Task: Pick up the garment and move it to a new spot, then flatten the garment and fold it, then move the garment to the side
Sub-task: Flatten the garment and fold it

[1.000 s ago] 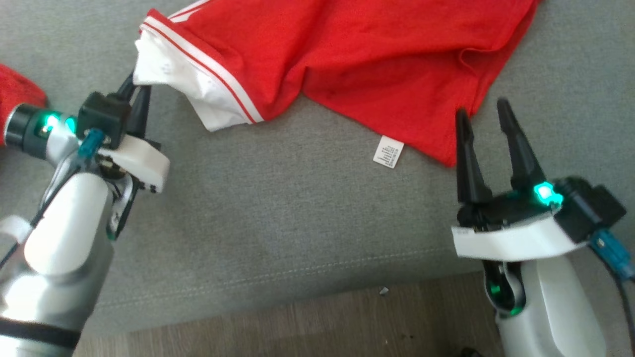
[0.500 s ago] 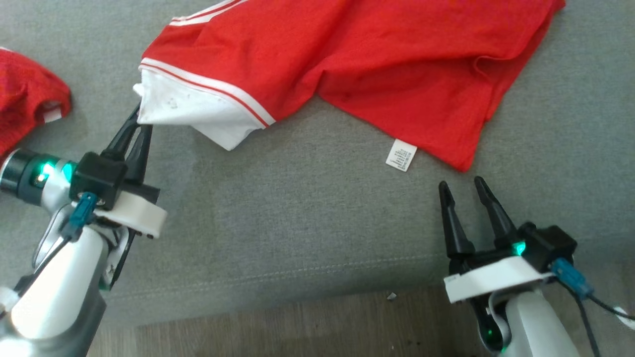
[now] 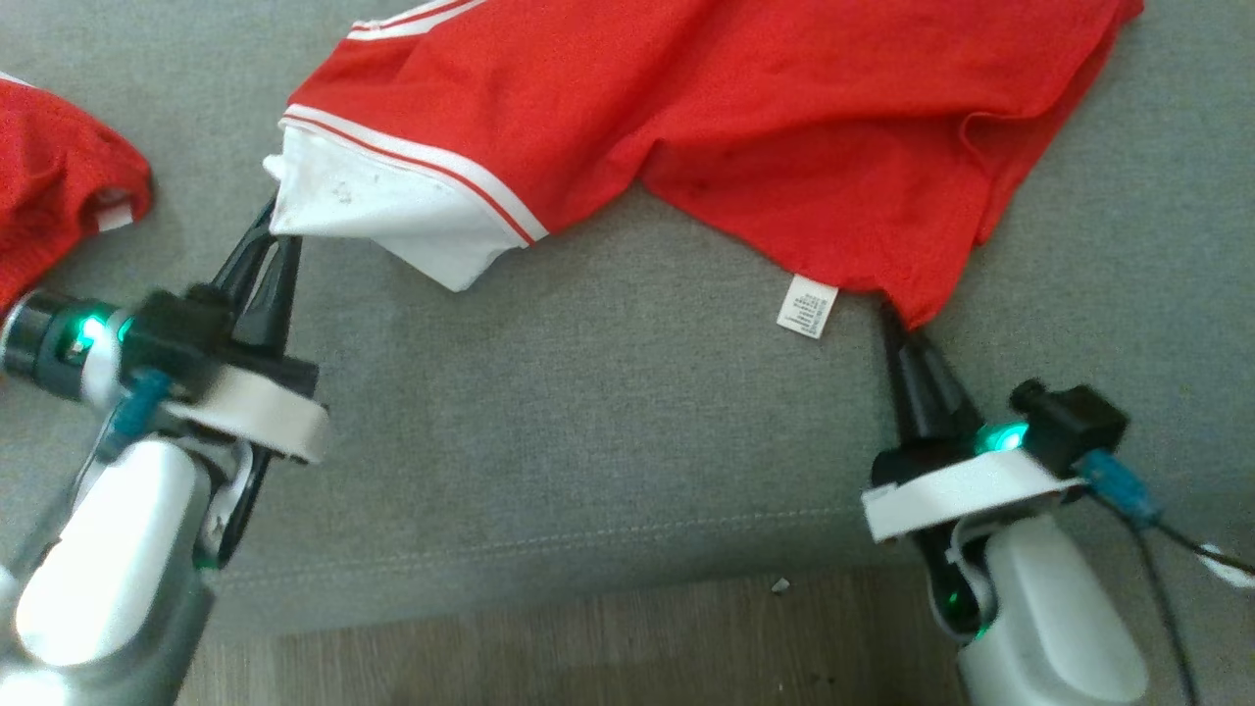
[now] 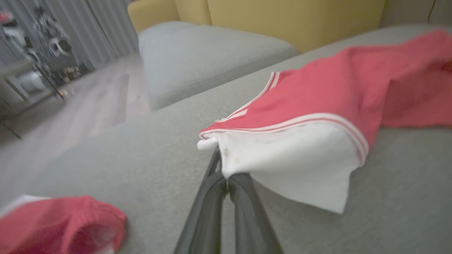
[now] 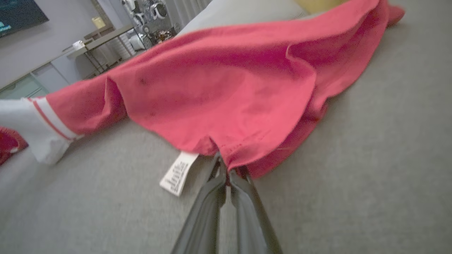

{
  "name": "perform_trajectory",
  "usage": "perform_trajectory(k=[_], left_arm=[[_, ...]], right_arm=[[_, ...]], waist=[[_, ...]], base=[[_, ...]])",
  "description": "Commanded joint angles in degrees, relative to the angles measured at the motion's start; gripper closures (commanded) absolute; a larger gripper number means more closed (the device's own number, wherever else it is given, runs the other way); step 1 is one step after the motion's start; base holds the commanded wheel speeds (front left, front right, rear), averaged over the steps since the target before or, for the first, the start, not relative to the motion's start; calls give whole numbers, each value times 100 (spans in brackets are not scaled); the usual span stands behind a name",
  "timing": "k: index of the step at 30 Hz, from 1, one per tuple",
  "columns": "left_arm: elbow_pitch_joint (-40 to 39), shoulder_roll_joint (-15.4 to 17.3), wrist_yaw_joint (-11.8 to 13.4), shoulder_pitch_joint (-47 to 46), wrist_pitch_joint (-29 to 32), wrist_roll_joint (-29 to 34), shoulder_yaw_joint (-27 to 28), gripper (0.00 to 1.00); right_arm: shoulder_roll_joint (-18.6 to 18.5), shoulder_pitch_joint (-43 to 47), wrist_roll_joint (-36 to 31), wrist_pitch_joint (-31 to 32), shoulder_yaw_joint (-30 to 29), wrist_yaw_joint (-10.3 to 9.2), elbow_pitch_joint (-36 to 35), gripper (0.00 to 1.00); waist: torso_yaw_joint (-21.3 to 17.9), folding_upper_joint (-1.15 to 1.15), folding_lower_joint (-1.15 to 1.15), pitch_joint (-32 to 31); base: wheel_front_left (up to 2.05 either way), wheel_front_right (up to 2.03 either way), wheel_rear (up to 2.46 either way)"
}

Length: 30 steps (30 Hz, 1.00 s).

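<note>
The garment (image 3: 745, 118) is a red shirt with a white, red-striped sleeve, spread across the grey sofa cushion (image 3: 608, 422). My left gripper (image 3: 270, 230) is shut on the white sleeve's corner (image 4: 226, 169). My right gripper (image 3: 897, 319) is shut on the red hem corner (image 5: 229, 165), just right of the white care label (image 3: 807, 306). In the right wrist view the garment (image 5: 226, 84) rises from the pinched hem and drapes away. The white sleeve (image 4: 293, 162) hangs slightly off the cushion past the left fingers.
Another red garment (image 3: 59, 196) lies bunched at the far left of the cushion. The cushion's front edge and the wooden floor (image 3: 588, 637) run along the bottom. A yellow sofa back (image 4: 282, 17) stands behind, with a second grey cushion (image 4: 212, 53) beyond.
The right gripper moved down to the red hem corner and closed on it; it stood open before. The left gripper kept its hold on the sleeve. The camera shifted slightly.
</note>
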Motion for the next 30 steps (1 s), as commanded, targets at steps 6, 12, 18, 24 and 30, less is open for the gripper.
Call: perform_trajectory(k=[6,12,18,24,30], left_arm=[[-995,-368,-994,40,1166,-2966,768,100],[-2214,-360,-894,-415,2522,-5272,1360,100],[-2658,-377,-227,-1613,3307,-5763,1395,100],[-1864,-239,192,-3172,3642,-5157,1183,100],[-546,-235,468,-4612,3554,-4615,1141,100]], right_arm=[[4,76,299,-45,-103,42,-1737,100],[-371,-585,507,159,-300,42,-2510,100],[-1104,-1910,468,885,-592,42,-2734,100],[-1654,-3376,592,1700,-629,42,-2142,100],[-1831,-4707,777,2085,-404,42,-1154,100]], waist=[[-78,0,0,-345],[-169,0,0,-739],[-122,0,0,-929],[-16,0,0,-807],[61,0,0,-328]], base=[[0,0,0],[0,0,0],[0,0,0],[0,0,0],[0,0,0]])
